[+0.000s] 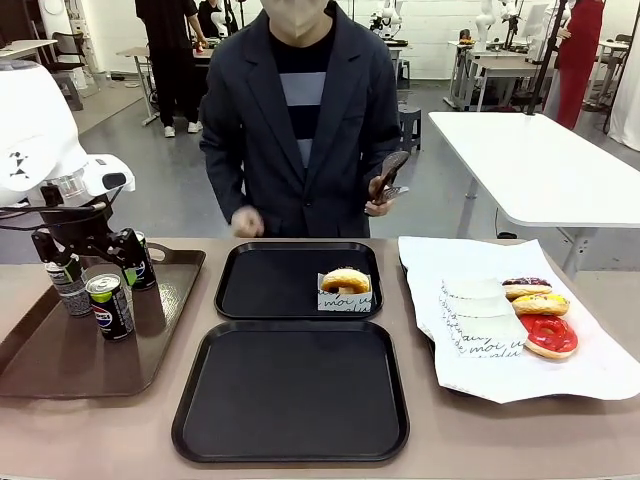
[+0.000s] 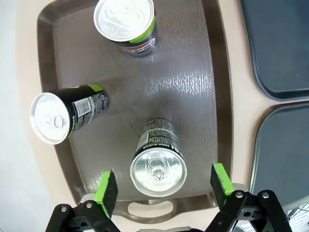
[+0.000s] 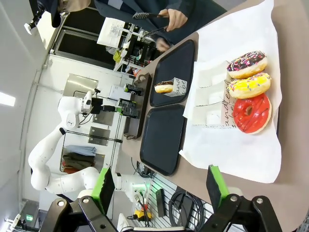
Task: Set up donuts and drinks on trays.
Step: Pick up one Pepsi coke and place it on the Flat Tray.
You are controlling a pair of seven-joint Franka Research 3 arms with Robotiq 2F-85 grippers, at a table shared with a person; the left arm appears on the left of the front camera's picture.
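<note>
Three Pepsi cans stand on a brown tray. My left gripper hovers open above one can, its green pads on either side of the can and apart from it. In the front view this gripper hangs over the front can. The far black tray holds one glazed donut in a paper sleeve. The near black tray is bare. My right gripper stands open and holds nothing, well short of the chocolate, yellow and red donuts.
The three loose donuts lie on a white paper sheet at the right, beside several paper sleeves. A person stands at the far side holding black tongs above the table. Two other cans stand farther along the brown tray.
</note>
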